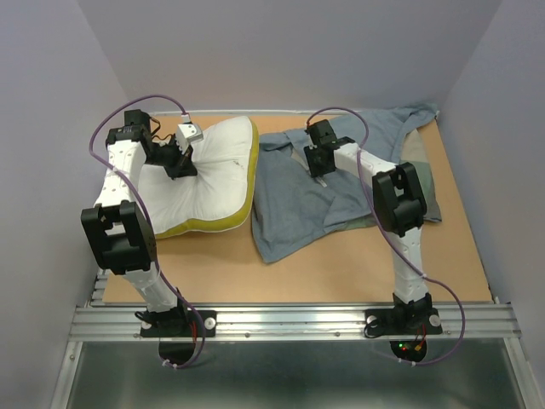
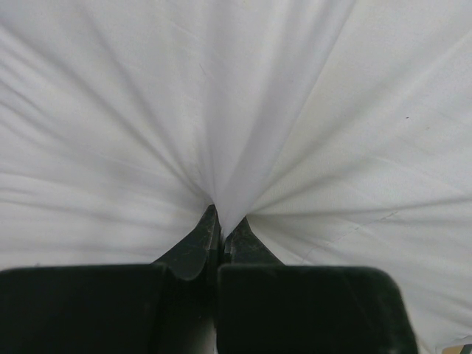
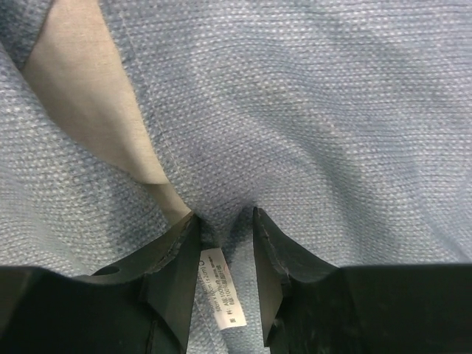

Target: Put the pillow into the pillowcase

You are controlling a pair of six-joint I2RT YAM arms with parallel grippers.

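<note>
The white pillow (image 1: 220,175) lies at the left of the table, its yellow band (image 1: 213,224) along the near edge. My left gripper (image 1: 182,164) presses into its top and is shut on a pinch of white pillow fabric (image 2: 221,133); creases radiate from the closed tips (image 2: 223,220). The grey-blue pillowcase (image 1: 294,209) lies crumpled to the right of the pillow, touching it. My right gripper (image 1: 321,173) is down on the pillowcase (image 3: 332,110). Its jaws stand part way apart (image 3: 225,217), straddling a raised fold and a white care label (image 3: 221,295). Tan lining (image 3: 88,96) shows at an opening.
The brown tabletop (image 1: 341,273) is bounded by grey walls on three sides. A metal rail (image 1: 289,322) holds both arm bases at the near edge. Purple cables loop above each arm. The pillowcase's far corner (image 1: 417,115) reaches the back right.
</note>
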